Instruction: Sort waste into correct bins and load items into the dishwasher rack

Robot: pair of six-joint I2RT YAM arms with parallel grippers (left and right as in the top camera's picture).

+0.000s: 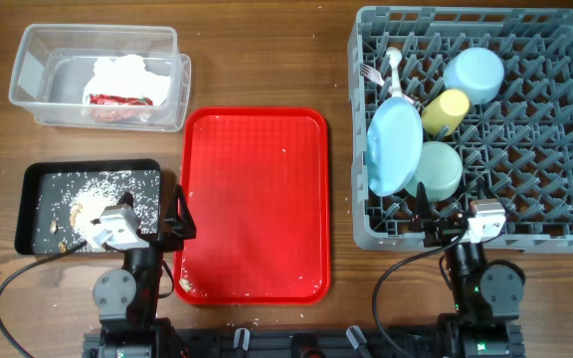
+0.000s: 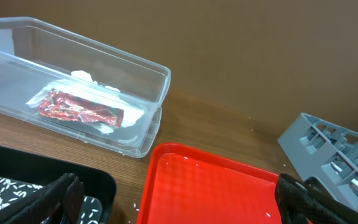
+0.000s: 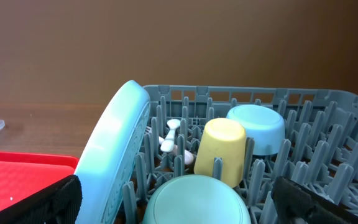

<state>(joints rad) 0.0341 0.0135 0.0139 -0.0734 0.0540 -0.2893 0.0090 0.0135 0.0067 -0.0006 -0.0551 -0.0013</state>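
Observation:
The grey dishwasher rack (image 1: pixel 565 214) holds the light blue plate (image 1: pixel 394 147) on edge, the mint bowl (image 1: pixel 438 169), yellow cup (image 1: pixel 446 111), small blue bowl (image 1: pixel 476 75) and white fork and spoon (image 1: pixel 386 70). In the clear tub (image 1: pixel 28 70) lie the napkin (image 1: pixel 127 72) and red wrapper (image 2: pixel 79 111). Rice crumbs (image 1: pixel 93 194) cover the black tray (image 1: pixel 38 177). My left gripper (image 2: pixel 185 205) stands open and empty, between the black tray and the red tray. Also open and empty, my right gripper (image 3: pixel 179 208) sits at the rack's near edge, just over the mint bowl (image 3: pixel 194 202).
A flat red serving tray (image 1: pixel 257 199) lies in the middle with a few crumbs near its front left corner. The rack's upright pegs (image 3: pixel 328 99) stand right in front of my right gripper. Both arm bases sit at the table's front edge.

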